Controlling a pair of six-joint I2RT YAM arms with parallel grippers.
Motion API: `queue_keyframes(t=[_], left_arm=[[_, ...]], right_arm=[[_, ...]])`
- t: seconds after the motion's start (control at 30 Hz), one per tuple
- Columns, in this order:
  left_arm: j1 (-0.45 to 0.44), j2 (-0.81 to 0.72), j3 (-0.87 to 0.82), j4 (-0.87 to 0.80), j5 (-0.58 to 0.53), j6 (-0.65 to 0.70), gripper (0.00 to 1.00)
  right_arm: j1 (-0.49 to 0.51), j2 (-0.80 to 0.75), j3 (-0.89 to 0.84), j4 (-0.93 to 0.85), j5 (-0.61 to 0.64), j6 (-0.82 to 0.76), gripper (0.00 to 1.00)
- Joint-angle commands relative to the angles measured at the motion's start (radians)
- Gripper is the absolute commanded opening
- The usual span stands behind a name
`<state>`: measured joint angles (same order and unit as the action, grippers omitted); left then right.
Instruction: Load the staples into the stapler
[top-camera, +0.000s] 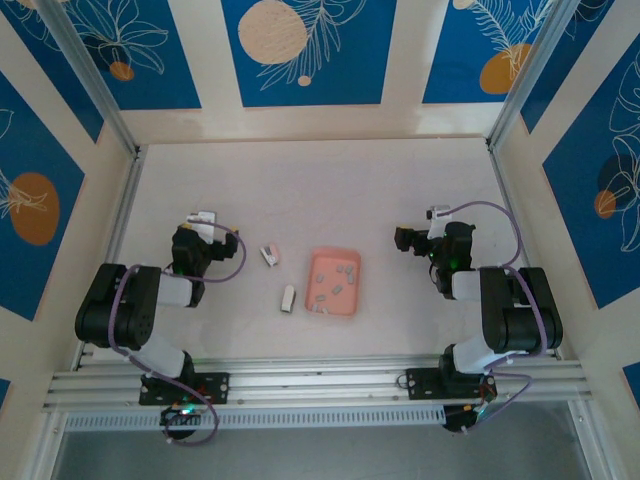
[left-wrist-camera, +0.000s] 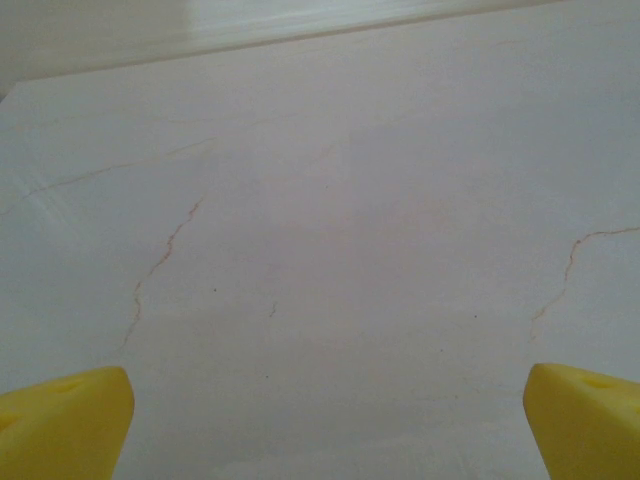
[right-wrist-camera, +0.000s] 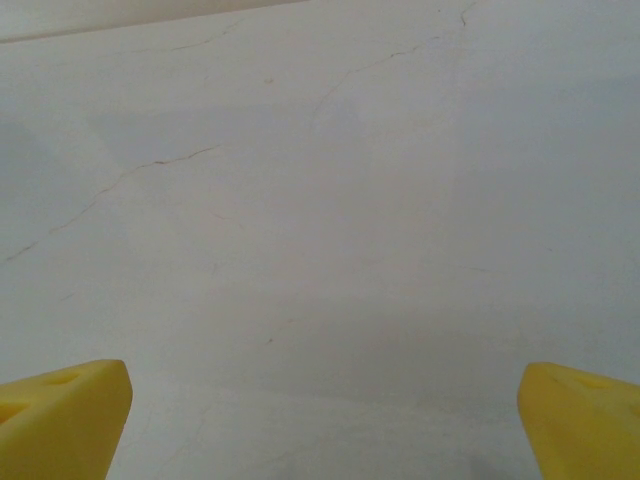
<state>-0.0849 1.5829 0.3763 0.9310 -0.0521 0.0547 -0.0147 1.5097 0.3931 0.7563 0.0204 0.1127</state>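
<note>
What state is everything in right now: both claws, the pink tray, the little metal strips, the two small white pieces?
left gripper: open, empty, above bare table
right gripper: open, empty, above bare table
salmon-pink tray: flat on the table, between the arms
staples: loose in the tray, none picked up
far whitish oblong: lying left of the tray, untouched
near whitish oblong: lying left of the tray, untouched
</note>
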Motion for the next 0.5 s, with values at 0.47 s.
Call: queue_keyframes(t=[0.47], left_arm=[[0.018,-0.170,0.107,-0.313,-0.003,-0.006,0.91]], right_arm=[[-0.019,-0.167,0.147,-0.287,-0.015,0.011,0.99]])
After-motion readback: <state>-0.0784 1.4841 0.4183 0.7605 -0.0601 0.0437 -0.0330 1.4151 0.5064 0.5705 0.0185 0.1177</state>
